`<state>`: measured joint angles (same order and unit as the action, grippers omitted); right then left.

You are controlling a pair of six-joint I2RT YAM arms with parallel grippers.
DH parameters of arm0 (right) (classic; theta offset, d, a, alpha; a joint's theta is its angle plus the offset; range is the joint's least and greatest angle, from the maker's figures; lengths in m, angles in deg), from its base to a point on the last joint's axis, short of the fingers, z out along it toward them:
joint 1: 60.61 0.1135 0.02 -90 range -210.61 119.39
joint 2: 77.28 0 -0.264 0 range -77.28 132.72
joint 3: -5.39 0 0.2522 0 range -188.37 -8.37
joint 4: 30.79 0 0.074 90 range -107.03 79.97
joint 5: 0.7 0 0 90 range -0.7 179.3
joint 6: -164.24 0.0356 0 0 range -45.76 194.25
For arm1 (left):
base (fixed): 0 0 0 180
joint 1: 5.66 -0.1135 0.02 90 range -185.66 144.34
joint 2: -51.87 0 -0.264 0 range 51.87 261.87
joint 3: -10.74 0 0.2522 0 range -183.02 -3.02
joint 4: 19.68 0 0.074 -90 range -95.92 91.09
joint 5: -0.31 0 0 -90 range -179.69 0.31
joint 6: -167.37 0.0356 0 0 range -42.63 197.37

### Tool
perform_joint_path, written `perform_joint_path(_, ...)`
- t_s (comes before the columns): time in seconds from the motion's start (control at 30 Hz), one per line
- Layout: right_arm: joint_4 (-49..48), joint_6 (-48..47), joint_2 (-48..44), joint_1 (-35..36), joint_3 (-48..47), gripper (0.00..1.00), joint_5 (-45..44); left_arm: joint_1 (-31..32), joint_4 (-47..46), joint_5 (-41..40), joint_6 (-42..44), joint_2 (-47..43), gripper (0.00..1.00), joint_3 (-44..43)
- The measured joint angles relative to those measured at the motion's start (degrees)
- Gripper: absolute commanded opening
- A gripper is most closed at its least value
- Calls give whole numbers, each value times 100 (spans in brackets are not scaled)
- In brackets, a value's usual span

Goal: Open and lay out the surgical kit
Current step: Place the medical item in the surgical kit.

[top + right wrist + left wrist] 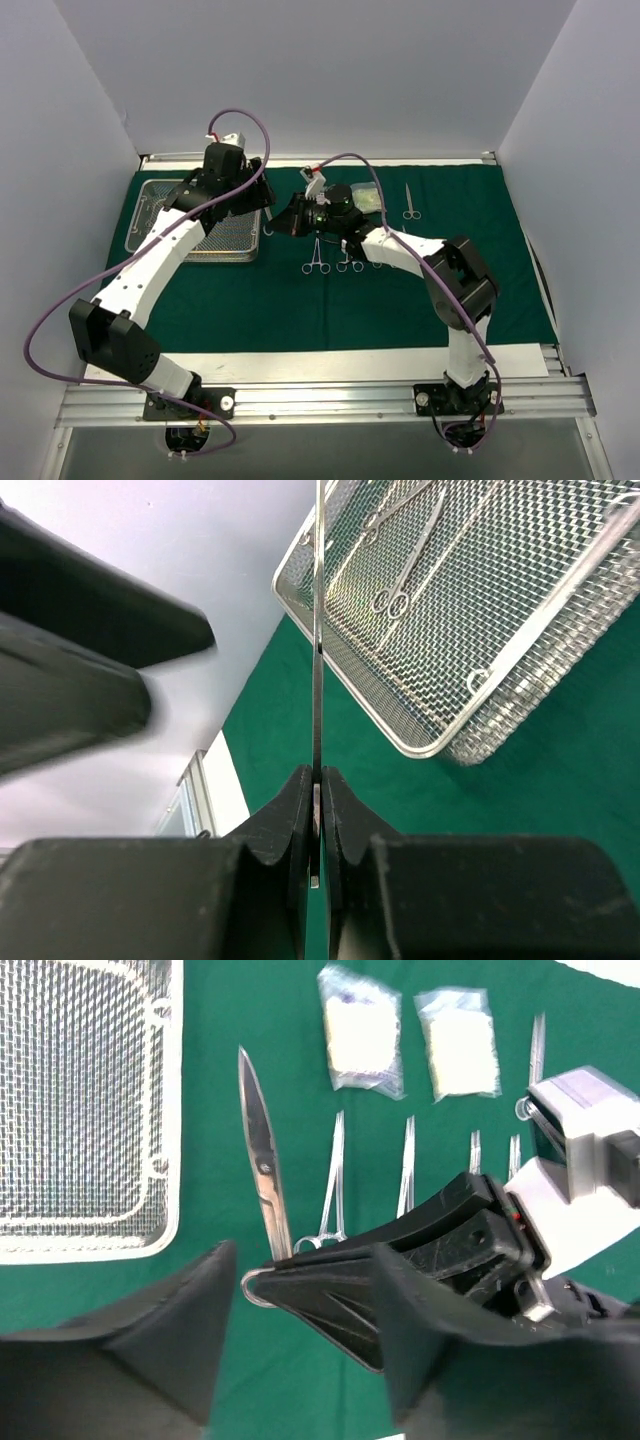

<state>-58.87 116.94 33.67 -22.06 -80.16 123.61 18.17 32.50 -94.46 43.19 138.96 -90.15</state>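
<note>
The right gripper (316,780) pinches the scissors (262,1160) edge-on, seemingly by the handles, over the green cloth (230,1000) beside the mesh tray (420,748). The left gripper (300,1270) gapes. Such a thin hold may let them swivel onto the clamps (335,1180).

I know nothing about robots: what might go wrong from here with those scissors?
The right tool pinches the scissors by a thin edge, so they may swivel or slip. The left tool stands open close beside them and might snag them when backing off. Setting them down might knock the clamps lined up on the green cloth.
</note>
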Motion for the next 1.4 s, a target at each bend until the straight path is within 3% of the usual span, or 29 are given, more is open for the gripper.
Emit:
perform_joint_path(0.07,15,13,-173,-92,149,0,46,-33,-146,90,125,-111,85,35)
perform_joint_path(0.2,48,39,-612,-398,337,0,232,-216,-599,557,439,-452,94,282)
perform_joint_path(0.47,15,55,-1711,-1027,667,0,962,-892,-1816,2529,601,-778,96,802)
perform_joint_path(0.73,-39,-9,-2221,-1054,807,0,1711,-1156,-3768,4631,-227,-614,96,992)
perform_joint_path(0.97,-37,-81,-2238,-1049,807,0,2022,-1088,-4819,5233,-916,-396,85,1019)
perform_joint_path(1.4,-173,-28,-2236,-1036,807,0,2273,-844,-5366,5169,-1355,-208,42,1093)
